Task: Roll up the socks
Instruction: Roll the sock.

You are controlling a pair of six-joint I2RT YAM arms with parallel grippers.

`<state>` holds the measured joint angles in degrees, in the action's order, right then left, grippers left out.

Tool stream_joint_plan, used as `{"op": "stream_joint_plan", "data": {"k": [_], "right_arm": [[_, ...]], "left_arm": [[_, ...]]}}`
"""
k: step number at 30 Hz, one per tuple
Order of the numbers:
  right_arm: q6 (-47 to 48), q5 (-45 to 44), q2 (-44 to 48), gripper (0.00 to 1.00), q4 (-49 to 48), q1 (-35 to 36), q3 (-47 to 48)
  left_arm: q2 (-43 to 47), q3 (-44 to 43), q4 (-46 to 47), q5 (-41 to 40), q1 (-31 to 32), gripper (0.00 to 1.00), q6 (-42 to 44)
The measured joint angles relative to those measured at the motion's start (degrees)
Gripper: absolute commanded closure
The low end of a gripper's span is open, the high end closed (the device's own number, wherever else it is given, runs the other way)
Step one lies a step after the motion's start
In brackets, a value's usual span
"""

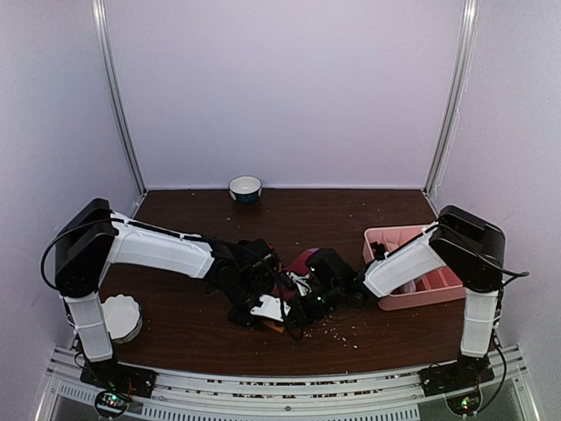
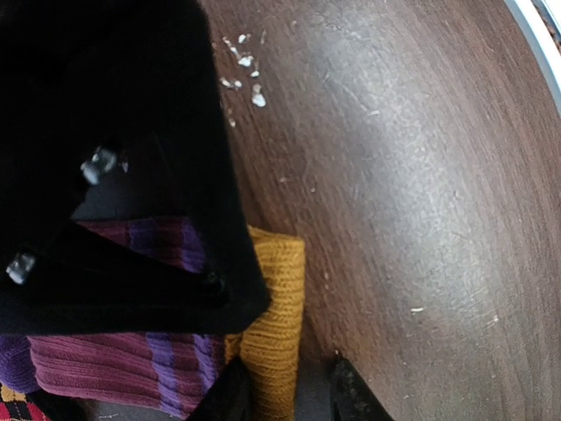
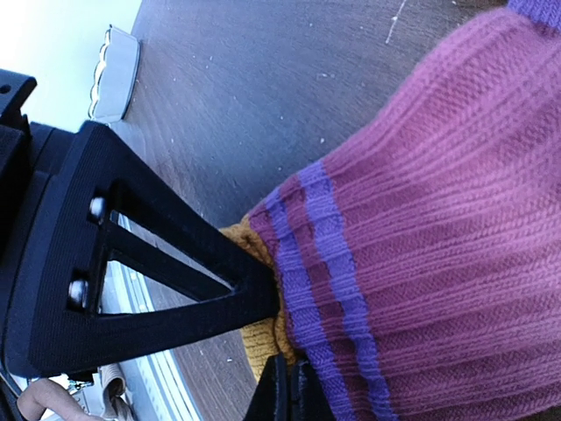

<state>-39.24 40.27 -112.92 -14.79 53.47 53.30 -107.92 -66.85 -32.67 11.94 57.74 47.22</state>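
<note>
The right end effector is pinching shut on the purple sock in the middle of the worktop while the left end effector is closing at table height astride its orange end, so the crowded pair are probably risking a collision, or the fabric slipping free and any roll unwinding.

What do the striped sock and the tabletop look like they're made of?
The striped sock looks like soft ribbed knit, matte, perhaps cotton: raised ribs run along its magenta and purple bands and its orange end. The table seems wood or wood-look laminate: dark brown, streaky grain, a dull sheen; I cannot tell which.
</note>
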Motion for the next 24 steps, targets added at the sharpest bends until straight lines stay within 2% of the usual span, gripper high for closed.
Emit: {"op": "stream_joint_plan", "data": {"k": [7, 12, 16, 24], "right_arm": [[-1.14, 1.95, -0.37, 1.0, -1.14, -0.72, -0.44], [-1.7, 2.78, -0.46, 0.97, -1.79, -1.51, -0.83], [-1.07, 2.19, 0.26, 0.83, -1.49, -1.99, -1.33], [3.72, -6.03, 8.46, 0.81, 1.55, -2.32, -7.41]], "left_arm": [[-1.55, -2.32, -1.31, -1.55, -0.02, 0.88, 0.22], [-3.21, -5.18, -4.04, -1.9, -0.04, 0.95, 0.28], [-5.66, -9.25, -8.87, 0.52, -0.48, 0.97, 0.28], [-9.55, -14.12, -16.96, 10.49, -4.96, 0.99, -1.92]]}}
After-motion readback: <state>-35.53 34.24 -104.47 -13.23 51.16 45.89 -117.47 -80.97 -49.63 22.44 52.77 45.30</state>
